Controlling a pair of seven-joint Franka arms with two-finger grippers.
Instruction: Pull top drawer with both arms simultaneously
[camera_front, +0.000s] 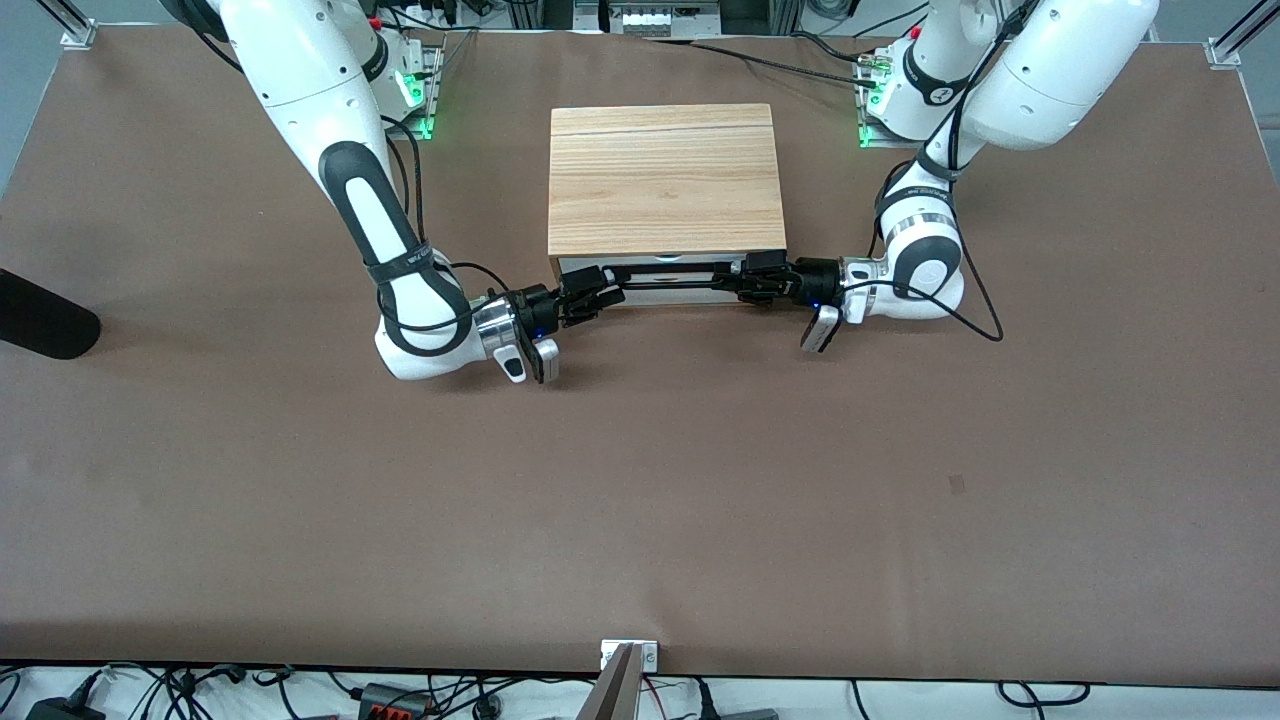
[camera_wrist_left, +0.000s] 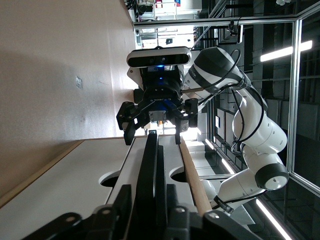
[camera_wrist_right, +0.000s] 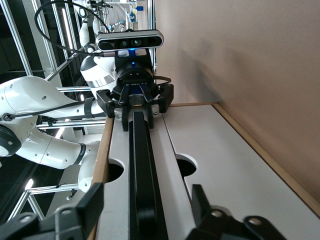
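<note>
The top drawer's white front (camera_front: 668, 296) sits about flush under the light-wood cabinet top (camera_front: 665, 180), and its black bar handle (camera_front: 670, 272) runs across it. My left gripper (camera_front: 745, 283) is at the handle's end toward the left arm. In the left wrist view (camera_wrist_left: 147, 192) it is partly open around the handle (camera_wrist_left: 152, 160). My right gripper (camera_front: 600, 290) is at the other end. In the right wrist view (camera_wrist_right: 145, 192) its fingers stand wide apart on either side of the handle (camera_wrist_right: 142, 160), clear of it. Each wrist view shows the other gripper farther along the bar.
A black rounded object (camera_front: 40, 315) lies at the table edge toward the right arm's end. A small dark mark (camera_front: 957, 484) is on the brown table mat nearer the front camera. A metal bracket (camera_front: 628, 655) sits at the front edge.
</note>
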